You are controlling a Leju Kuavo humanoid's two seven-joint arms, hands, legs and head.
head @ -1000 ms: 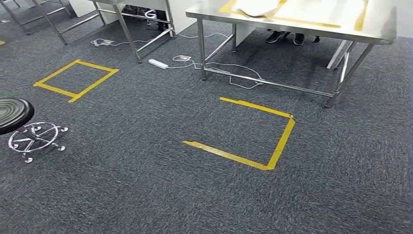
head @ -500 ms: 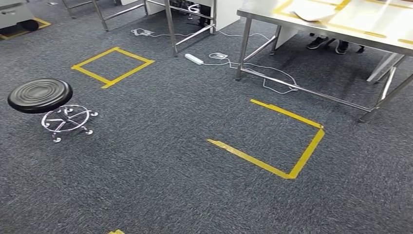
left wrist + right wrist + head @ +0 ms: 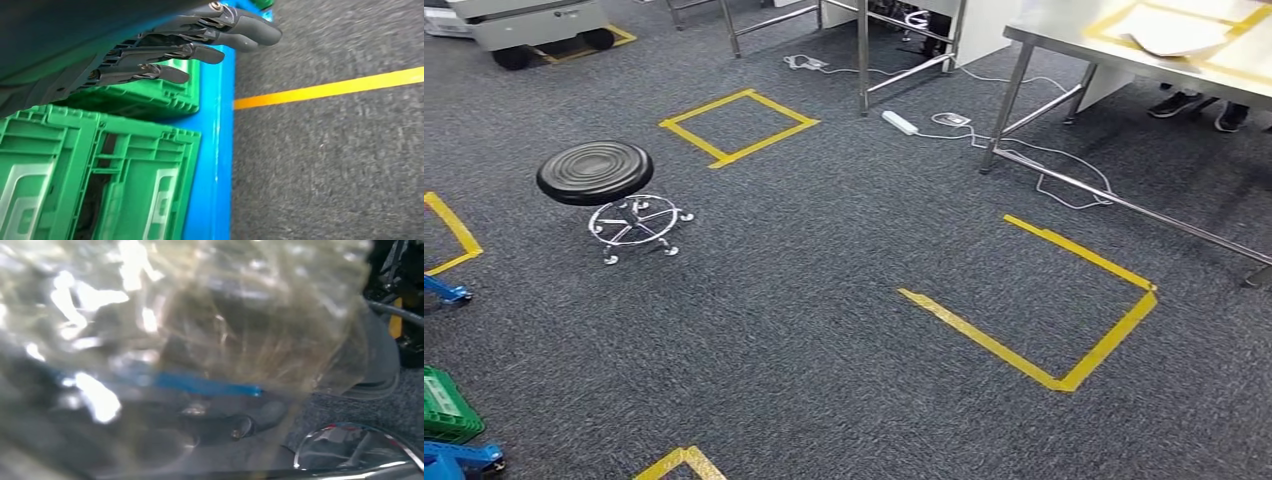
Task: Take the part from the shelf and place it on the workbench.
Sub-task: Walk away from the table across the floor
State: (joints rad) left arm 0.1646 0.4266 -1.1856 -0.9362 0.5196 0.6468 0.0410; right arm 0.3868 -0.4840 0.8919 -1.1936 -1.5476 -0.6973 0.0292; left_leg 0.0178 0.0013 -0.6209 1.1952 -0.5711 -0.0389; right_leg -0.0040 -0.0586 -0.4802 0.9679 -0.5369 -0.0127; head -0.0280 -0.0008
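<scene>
Evidently the pick-up is done. The part point(image 3: 190, 340), wrapped in a crinkled clear bag with a blue strip across it, sits right up against the right wrist camera. The right hand point(image 3: 240, 426) shows as dark fingers at the bag's underside, so I judge it to be gripping the bag (the plastic hides most of the grasp). The part is therefore off the shelf and in the right hand, not yet on any surface.

The left hand point(image 3: 165, 50) holds nothing. Its fingers are straight and slightly apart, and it hangs over green crates point(image 3: 60, 165) stacked on a blue cart point(image 3: 215, 150), beside a yellow tape line point(image 3: 325, 90) on the carpet.

What is left is the carry and the set-down. In the head view the likely workbench point(image 3: 1049, 25), a steel table marked with yellow tape and bearing a pale sheet point(image 3: 1174, 30), stands at the far right, well apart from the robot. A three-sided floor outline point(image 3: 1114, 335) of yellow tape lies on the near side of it, and I take that to be the standing spot. A black stool point(image 3: 596, 172) stands to the left, out of that path. A power strip point(image 3: 900, 122) and its cables trail by the table legs, and a person's shoes point(image 3: 1174, 103) show under the bench.

So roughly half is done: the robot has to approach, reach over the bench and release.
</scene>
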